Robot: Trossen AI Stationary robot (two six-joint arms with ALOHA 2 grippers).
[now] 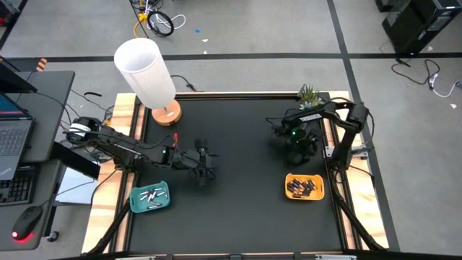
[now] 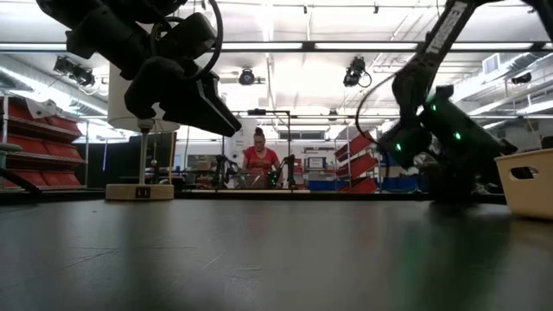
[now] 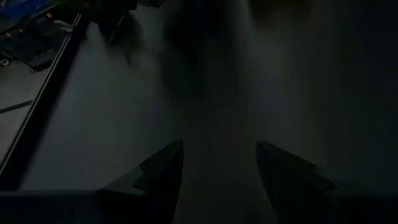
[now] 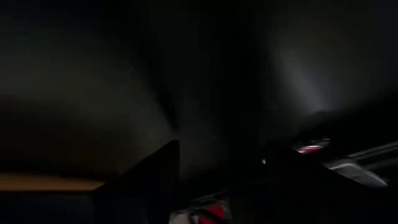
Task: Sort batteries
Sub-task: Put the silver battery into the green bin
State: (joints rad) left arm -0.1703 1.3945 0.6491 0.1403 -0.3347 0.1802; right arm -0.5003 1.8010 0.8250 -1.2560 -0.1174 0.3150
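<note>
The pale silvery batteries [image 1: 151,195] lie in a teal tray [image 1: 134,204] near the table's front left. The dark batteries [image 1: 303,187] lie in an orange tray [image 1: 289,180] at the front right. My left gripper [image 1: 204,167] hangs above bare table just right of the teal tray. It is open, with nothing between its fingers [image 3: 163,167]. My right gripper [image 1: 294,148] hovers just beyond the orange tray, pointing steeply down. Its fingers [image 4: 163,163] stand apart over dark table. Small reddish spots [image 4: 310,148] show beside them; I cannot tell what they are.
A white-shaded lamp [image 1: 146,71] on a wooden base [image 1: 166,114] stands at the far left. A small plant [image 1: 309,94] sits at the far right corner. Black mat [image 1: 238,209] spreads between the two trays. A person [image 2: 259,160] stands far behind the table.
</note>
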